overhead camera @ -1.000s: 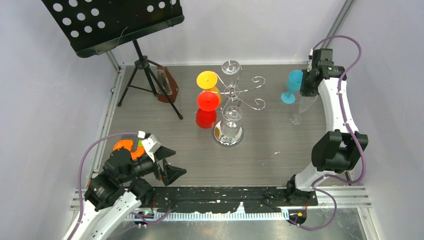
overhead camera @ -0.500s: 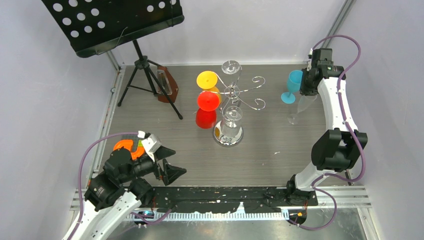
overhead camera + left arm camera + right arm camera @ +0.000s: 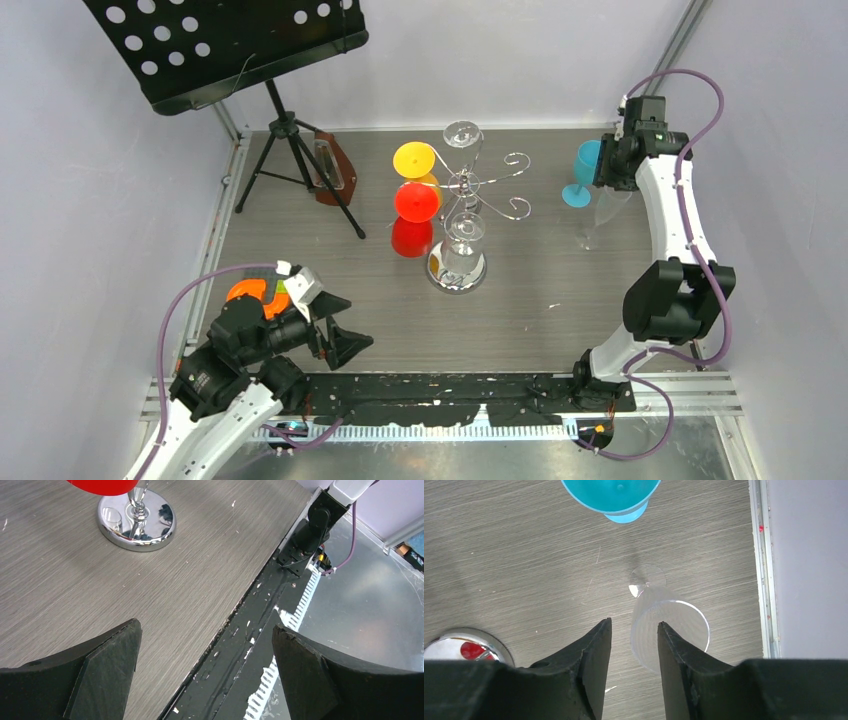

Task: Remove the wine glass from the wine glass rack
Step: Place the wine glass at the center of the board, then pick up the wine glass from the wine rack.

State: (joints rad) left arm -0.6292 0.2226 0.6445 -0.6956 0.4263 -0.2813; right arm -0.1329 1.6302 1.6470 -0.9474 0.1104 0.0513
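The chrome wine glass rack (image 3: 470,185) stands mid-table on its round mirror base (image 3: 457,275). A yellow glass (image 3: 413,159), a red glass (image 3: 416,201) and two clear glasses (image 3: 462,135) hang from its arms. My right gripper (image 3: 607,180) is at the back right, open and empty. In the right wrist view it (image 3: 634,622) hovers over a clear flute (image 3: 669,630) that stands on the table, next to a blue glass (image 3: 611,495). My left gripper (image 3: 355,325) is wide open and empty near the front edge. The left wrist view (image 3: 205,630) shows the rack base (image 3: 136,522) ahead.
A black tripod music stand (image 3: 290,130) stands at the back left, with a brown object (image 3: 335,170) beside its legs. An orange object (image 3: 250,292) lies by my left arm. A metal rail (image 3: 763,565) edges the table right of the flute.
My right gripper has opened above the clear flute. The left arm and the glasses on the rack have not moved.
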